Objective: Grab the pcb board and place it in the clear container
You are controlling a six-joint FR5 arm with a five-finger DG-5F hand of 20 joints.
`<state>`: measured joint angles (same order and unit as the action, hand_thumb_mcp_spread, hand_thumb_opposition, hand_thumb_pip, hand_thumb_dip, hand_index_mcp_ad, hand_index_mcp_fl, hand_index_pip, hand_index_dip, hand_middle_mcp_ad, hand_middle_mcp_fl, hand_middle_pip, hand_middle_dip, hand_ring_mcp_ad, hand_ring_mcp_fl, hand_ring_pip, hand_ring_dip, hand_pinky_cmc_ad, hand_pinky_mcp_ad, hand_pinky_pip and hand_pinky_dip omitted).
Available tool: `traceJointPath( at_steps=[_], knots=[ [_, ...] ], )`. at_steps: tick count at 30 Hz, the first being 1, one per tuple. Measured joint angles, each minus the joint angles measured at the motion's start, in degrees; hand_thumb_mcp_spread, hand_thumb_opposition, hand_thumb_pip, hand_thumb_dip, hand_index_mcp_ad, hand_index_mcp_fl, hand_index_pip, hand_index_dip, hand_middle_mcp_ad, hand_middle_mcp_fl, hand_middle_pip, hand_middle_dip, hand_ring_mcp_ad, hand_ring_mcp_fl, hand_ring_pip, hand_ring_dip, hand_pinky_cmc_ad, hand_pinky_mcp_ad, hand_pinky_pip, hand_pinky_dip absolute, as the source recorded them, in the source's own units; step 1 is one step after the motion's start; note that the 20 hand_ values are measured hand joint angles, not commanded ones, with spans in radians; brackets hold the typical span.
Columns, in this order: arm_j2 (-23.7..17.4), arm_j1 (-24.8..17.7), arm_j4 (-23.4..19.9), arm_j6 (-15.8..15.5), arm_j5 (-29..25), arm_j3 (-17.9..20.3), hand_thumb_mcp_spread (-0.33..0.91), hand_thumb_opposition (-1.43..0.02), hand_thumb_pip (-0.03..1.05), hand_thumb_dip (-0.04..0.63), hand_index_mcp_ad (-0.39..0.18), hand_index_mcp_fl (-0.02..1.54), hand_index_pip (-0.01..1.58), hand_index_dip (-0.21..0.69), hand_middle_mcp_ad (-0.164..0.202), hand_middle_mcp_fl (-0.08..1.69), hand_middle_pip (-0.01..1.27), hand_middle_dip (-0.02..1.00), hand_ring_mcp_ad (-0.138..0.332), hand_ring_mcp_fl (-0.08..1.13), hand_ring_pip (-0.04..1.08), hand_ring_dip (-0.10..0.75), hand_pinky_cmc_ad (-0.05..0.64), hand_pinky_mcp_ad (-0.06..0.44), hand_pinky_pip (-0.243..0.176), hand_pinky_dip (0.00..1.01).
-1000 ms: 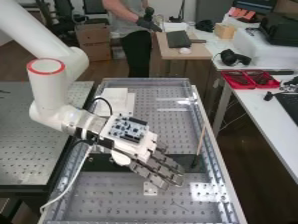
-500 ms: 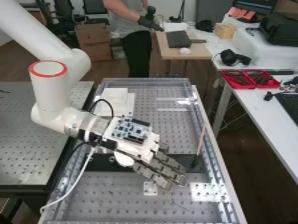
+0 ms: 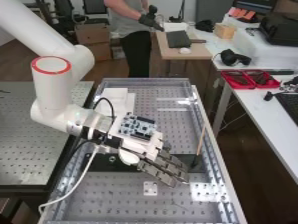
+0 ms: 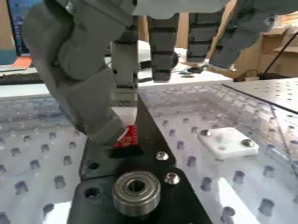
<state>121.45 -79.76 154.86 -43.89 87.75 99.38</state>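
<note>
Hand (image 4: 80, 95) looks nearly closed, red board (image 4: 128, 136) between the long edges of the black plate (image 4: 141, 162). I'd square up thumb and fingers, then pinch gently.

Bench (image 3: 100, 205): grey top full of holes, rails (image 3: 221, 172) along left and right. Black strip (image 3: 100, 162) runs crosswise, round metal part (image 4: 135, 192) on it. White block (image 3: 150, 188) near side of strip, white flat pieces (image 3: 116, 95) far left, thin stick (image 3: 201, 140) tilted by strip's right end
</note>
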Motion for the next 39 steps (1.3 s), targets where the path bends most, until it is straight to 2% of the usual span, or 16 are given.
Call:
traceJointPath(
  at_steps=[5,22,24,27,30,31,38,39],
  knots=[
    [0.45,0.43,2.23,-2.0,1.39,-1.35,0.47,-0.91,0.7,0.333,-0.11,0.24,1.55,0.115,0.073,0.2,0.13,0.17,0.155,0.01,0.11,0.024,0.279,0.166,-0.024,0.22],
    [0.87,0.81,1.39,-1.74,1.93,-1.2,0.47,-0.92,0.7,0.333,-0.112,0.26,1.55,0.115,0.072,0.2,0.13,0.17,0.155,0.01,0.11,0.024,0.279,0.166,-0.024,0.22],
    [0.87,0.84,0.99,-1.58,1.98,-1.13,0.47,-0.93,0.69,0.33,-0.113,0.37,1.54,0.108,0.072,0.2,0.13,0.17,0.155,0.01,0.11,0.024,0.279,0.166,-0.024,0.22],
    [0.84,0.85,0.14,-1.4,1.97,-0.88,0.47,-0.95,0.67,0.328,-0.119,0.44,1.5,0.112,0.072,0.23,0.13,0.17,0.155,0.02,0.1,0.024,0.279,0.166,-0.024,0.22],
    [0.76,0.84,-0.46,-1.21,1.86,-0.73,0.48,-0.95,0.66,0.332,-0.12,0.44,1.51,0.112,0.073,0.25,0.13,0.17,0.161,0.03,0.11,0.024,0.279,0.169,-0.024,0.2],
    [0.76,0.83,-0.46,-1.21,1.84,-0.73,0.49,-0.95,0.66,0.332,-0.12,0.45,1.51,0.112,0.073,0.25,0.13,0.17,0.157,0.03,0.12,0.024,0.279,0.169,-0.01,0.21],
    [0.6,0.75,-0.1,-0.71,1.71,-0.87,0.49,-0.95,0.65,0.328,-0.117,0.48,1.47,0.108,0.073,0.28,0.13,0.17,0.159,0.05,0.12,0.031,0.279,0.166,-0.01,0.19],
    [0.44,0.74,-0.01,-0.64,1.7,-0.89,0.53,-0.95,0.61,0.332,-0.117,0.49,1.47,0.108,0.073,0.28,0.13,0.17,0.159,0.05,0.12,0.031,0.278,0.166,-0.01,0.19]
  ],
)
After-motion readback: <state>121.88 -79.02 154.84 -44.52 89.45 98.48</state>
